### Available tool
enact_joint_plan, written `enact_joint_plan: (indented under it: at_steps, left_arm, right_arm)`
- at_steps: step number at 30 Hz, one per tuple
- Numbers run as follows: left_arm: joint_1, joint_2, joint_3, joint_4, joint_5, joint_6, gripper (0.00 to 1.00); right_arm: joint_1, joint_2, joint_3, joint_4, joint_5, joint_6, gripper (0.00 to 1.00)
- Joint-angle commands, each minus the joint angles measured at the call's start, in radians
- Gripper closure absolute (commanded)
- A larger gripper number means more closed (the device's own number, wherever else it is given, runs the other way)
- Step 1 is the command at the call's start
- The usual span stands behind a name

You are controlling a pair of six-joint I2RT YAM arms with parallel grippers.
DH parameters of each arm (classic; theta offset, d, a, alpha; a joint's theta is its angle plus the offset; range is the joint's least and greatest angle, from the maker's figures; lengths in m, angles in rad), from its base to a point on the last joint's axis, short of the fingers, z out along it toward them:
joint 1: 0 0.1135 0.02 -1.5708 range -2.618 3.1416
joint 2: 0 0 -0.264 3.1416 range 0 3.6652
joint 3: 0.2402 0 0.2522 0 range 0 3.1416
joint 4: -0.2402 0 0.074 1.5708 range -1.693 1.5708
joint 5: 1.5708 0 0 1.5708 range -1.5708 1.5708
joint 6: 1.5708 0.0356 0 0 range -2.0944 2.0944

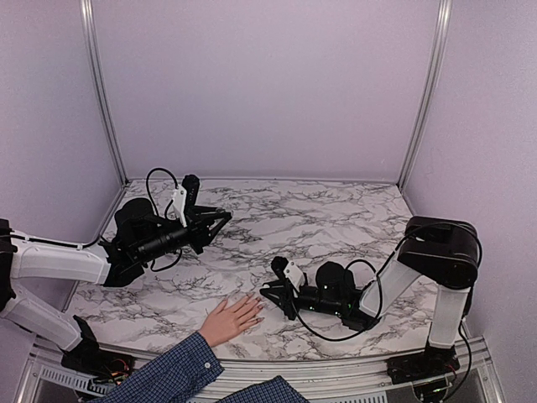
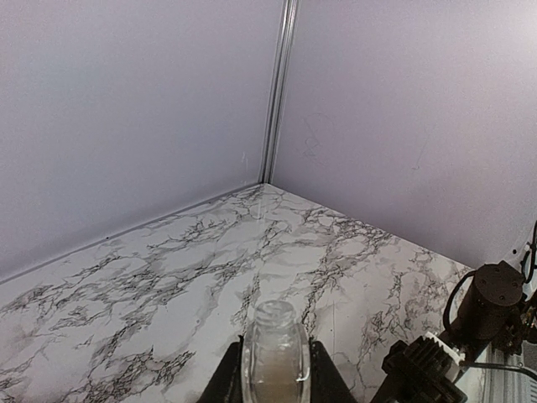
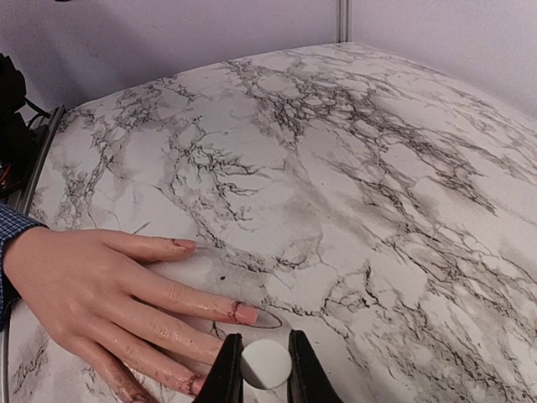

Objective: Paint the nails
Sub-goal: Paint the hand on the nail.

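While the person's hand (image 3: pixel 92 290) lay flat on the table (image 3: pixel 403 168), the robot's right hand (image 3: pixel 265 371) was seen clenched on a round white cap (image 3: pixel 266 359). This was presumably the brush handle, though its bristles could not be made out. The nails (image 3: pixel 244 313) were found just ahead of that hand's fingertips. One fingertip, reddish at the nail, lay close in front of the cap, and the other fingers were spread to the left of it. Red smears were noted on several fingertips, some apparently on skin rather than nail. The robot's left hand (image 2: pixel 275 378) was positioned well apart, off to the left of the right one, and was clamped around a clear, uncapped bottle (image 2: pixel 275 344) with its neck pointing away from the wrist.

The step in hand was judged to be the stroking of polish onto a nail, with several nails apparently marked already. For the next move, a short, light, slow stroke along the nearest nail would be called for, since each nail was far smaller than the hand. The bottle would need to be held steady for dipping.
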Motion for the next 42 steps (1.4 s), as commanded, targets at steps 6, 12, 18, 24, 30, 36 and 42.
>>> enact_joint_plan:
  at_steps: [6,12,18,24,30,36,42]
  left_arm:
    - [0.006,-0.021,-0.007,0.046,-0.008,0.008,1.00]
    - [0.006,-0.021,-0.008,0.046,-0.009,0.008,1.00]
    - [0.006,-0.020,-0.008,0.046,-0.008,0.008,1.00]
    - [0.006,-0.020,-0.008,0.046,-0.008,0.008,1.00]
    - [0.007,-0.017,-0.007,0.046,-0.006,0.008,1.00]
    - [0.006,-0.016,-0.004,0.046,-0.006,0.008,1.00]
    - [0.007,-0.016,-0.005,0.046,-0.005,0.008,1.00]
  right_arm:
    - [0.001,0.008,0.027,-0.031,0.045,0.018,1.00]
    - [-0.008,0.003,0.026,-0.039,0.059,0.020,1.00]
    - [-0.015,-0.006,0.021,-0.041,0.066,0.021,1.00]
    - [-0.017,-0.023,0.016,-0.041,0.069,0.020,1.00]
    - [-0.020,-0.041,-0.001,-0.019,0.060,0.018,1.00]
    - [-0.019,-0.056,-0.016,0.008,0.047,0.015,1.00]
    - [-0.018,-0.064,-0.034,0.053,0.017,0.012,1.00]
